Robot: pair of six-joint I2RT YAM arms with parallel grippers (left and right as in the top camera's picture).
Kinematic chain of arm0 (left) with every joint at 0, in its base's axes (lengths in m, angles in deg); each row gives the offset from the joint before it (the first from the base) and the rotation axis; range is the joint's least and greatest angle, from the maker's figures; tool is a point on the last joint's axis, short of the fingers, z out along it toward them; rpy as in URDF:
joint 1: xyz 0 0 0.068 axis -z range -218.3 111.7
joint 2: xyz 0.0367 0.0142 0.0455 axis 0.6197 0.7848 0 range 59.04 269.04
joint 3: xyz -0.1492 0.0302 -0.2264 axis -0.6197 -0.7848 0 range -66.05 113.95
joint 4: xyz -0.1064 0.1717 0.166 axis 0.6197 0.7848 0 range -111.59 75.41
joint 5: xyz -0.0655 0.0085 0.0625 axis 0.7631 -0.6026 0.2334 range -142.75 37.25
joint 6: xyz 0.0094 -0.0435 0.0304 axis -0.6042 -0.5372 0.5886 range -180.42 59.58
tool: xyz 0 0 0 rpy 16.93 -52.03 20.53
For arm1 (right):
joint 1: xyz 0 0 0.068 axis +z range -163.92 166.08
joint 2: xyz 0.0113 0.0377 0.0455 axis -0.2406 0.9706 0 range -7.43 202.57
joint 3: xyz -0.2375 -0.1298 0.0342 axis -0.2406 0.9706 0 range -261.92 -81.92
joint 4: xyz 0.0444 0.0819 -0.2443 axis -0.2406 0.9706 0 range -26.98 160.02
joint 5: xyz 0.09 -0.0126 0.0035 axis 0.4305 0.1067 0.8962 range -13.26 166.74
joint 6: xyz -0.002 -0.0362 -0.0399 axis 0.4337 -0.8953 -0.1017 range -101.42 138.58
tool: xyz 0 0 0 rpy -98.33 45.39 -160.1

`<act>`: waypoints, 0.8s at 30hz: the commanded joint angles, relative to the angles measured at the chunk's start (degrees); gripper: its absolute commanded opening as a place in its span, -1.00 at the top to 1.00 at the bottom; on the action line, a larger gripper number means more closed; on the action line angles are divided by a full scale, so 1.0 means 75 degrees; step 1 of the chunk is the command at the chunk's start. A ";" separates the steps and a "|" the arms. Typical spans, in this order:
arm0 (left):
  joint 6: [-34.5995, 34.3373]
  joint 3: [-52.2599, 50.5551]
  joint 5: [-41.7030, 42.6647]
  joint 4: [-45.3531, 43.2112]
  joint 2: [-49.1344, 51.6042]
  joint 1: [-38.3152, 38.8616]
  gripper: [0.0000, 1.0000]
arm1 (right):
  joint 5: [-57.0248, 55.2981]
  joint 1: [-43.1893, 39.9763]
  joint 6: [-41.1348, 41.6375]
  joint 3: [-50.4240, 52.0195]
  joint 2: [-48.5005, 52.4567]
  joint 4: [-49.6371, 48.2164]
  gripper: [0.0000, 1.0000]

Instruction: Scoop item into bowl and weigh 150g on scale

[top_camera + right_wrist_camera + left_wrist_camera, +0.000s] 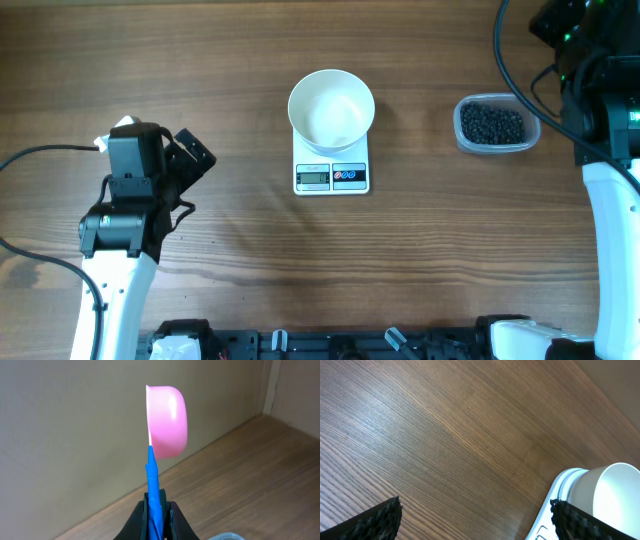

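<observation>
The white bowl (300, 100) stands empty on the white scale (331, 177) at the table's middle. The item, a heap of black pellets (491, 122), fills a clear tub to the right. My left gripper (190, 155) hovers open left of the scale. In the left wrist view its jaws (475, 516) stand wide over bare wood, with the bowl (615, 495) and the scale (556, 494) at the right edge. My right gripper (156, 510) is shut on the blue handle of a pink scoop (167, 420), held upright and edge-on, its inside hidden.
The right arm (600, 90) stands at the far right, beside the tub (462, 128). The tub's rim (227, 536) peeks in at the bottom of the right wrist view. A black cable (40, 152) runs off the left arm. A beige wall rises behind the table.
</observation>
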 commanded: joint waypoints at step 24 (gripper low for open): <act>-0.0093 0.0020 -0.0076 0.0006 0.0026 -0.0041 -1.00 | -0.0105 -0.0230 0.3704 0.0000 0.0067 -0.1020 0.91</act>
